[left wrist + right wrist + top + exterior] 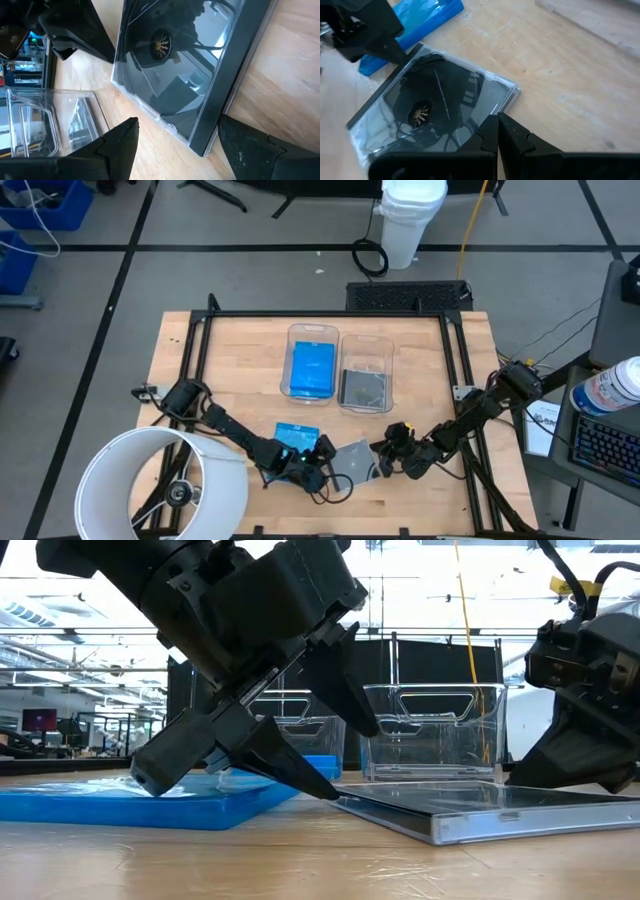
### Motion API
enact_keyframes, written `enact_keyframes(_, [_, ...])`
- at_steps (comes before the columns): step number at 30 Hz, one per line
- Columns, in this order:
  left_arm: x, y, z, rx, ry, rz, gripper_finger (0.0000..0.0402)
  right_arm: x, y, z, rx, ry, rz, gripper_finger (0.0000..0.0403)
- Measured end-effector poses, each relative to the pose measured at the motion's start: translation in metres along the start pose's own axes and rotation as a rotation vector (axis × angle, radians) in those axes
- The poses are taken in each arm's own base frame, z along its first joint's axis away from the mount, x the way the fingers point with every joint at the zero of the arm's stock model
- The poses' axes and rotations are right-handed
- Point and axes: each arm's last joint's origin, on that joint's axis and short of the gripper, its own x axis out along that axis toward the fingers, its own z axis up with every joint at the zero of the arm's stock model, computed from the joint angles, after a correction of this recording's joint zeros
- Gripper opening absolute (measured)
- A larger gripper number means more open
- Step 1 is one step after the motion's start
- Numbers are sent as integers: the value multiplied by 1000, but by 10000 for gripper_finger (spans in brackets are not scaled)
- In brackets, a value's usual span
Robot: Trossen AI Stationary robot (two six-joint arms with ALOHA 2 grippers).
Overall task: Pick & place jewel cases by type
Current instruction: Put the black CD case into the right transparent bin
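Lying flat between both tools, the grey jewel case faces the spread left tool and the pressed-together right tool.

Left gripper low at 6 o'clock, fingers spread wide apart, arm stretched in from 8 o'clock. Right gripper just beside it toward 3 o'clock, fingers pressed together, arm reaching in from 3 o'clock.
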Motion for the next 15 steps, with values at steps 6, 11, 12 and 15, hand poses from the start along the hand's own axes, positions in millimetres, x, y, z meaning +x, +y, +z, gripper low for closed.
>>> enact_keyframes(6, [0, -1, 1, -40, -32, -51, 269, -4, 2, 5, -23, 11, 12, 0])
enact_keyframes(11, [-2, -3, 3, -34, -31, -56, 268, -9, 4, 9, -47, 30, 30, 0])
enact_keyframes(12, [-3, -4, 3, -32, -29, -58, 268, -10, 4, 10, -47, 28, 31, 0])
enact_keyframes(15, [-3, -4, 2, -37, -25, -60, 268, -10, 4, 10, -41, 27, 24, 0])
